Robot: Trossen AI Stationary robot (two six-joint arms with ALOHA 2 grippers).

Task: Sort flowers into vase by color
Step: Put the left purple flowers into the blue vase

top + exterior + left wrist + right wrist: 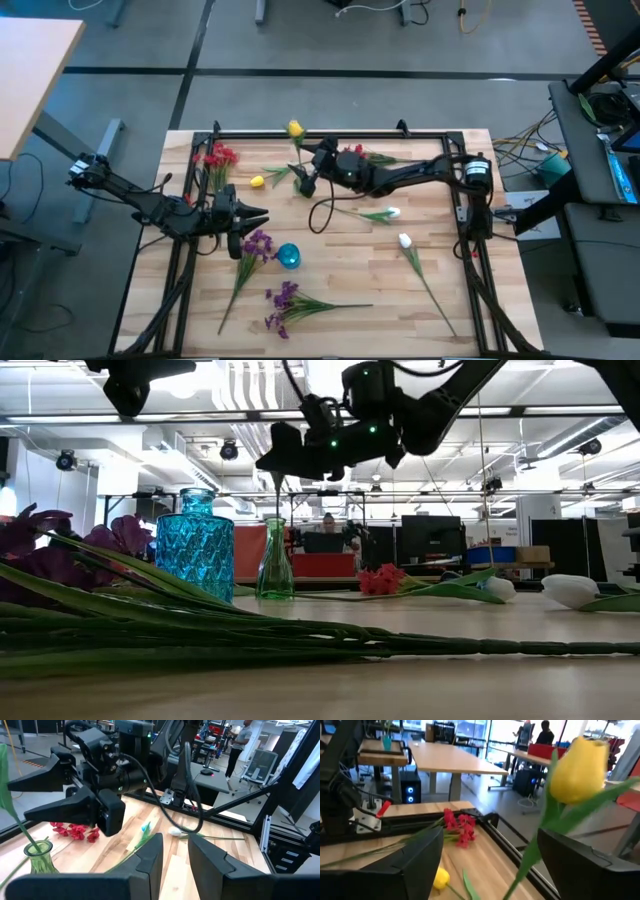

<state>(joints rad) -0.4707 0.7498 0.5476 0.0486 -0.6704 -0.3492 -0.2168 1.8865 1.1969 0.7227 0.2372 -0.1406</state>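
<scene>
Beside right gripper [306, 171], open tabletop [340, 260]

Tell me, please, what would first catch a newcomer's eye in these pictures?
Probably the yellow tulip, its stem standing in the green vase at the table's far side, between the right gripper's open fingers. Next, the blue vase among purple flowers near the left gripper.

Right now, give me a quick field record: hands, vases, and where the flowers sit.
right hand: open, above the green vase, yellow tulip standing between its fingers
left hand: waiting by the table's left side, holding nothing
blue vase: no flower in it
still on table: second yellow tulip, red flowers, purple flowers, white buds
</scene>
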